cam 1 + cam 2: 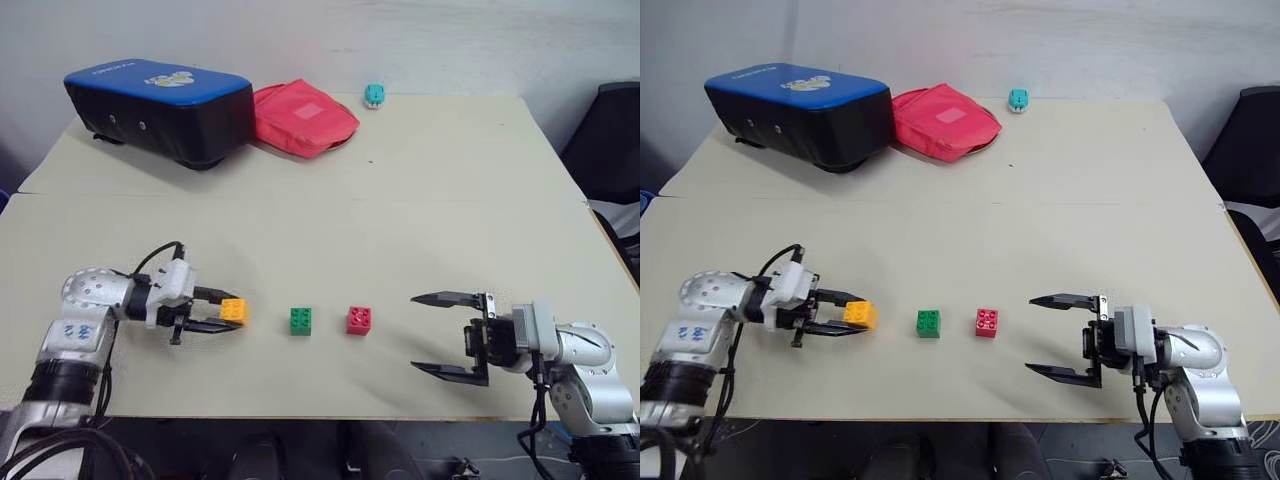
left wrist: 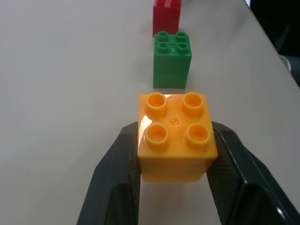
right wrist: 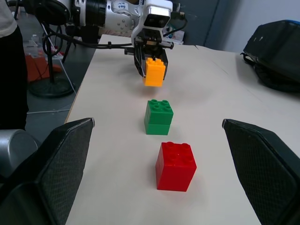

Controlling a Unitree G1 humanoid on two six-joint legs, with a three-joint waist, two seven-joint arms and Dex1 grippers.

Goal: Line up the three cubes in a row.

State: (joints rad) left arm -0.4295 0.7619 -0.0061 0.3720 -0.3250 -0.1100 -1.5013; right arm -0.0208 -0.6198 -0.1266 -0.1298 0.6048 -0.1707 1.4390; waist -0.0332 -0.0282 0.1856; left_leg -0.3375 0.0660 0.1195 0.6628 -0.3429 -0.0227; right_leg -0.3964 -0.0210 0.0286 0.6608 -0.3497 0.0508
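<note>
Above the table, left fingers clamp the orange-yellow cube.

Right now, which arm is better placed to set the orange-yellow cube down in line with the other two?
Left. The left gripper is shut on the orange-yellow cube, beside the green cube and red cube. The right gripper is open, holding nothing, past the red cube.

Orange-yellow cube, green cube, red cube, all plain (studs the same colour as the sides). Beige table. Black case with blue top, red pouch, teal toy.
</note>
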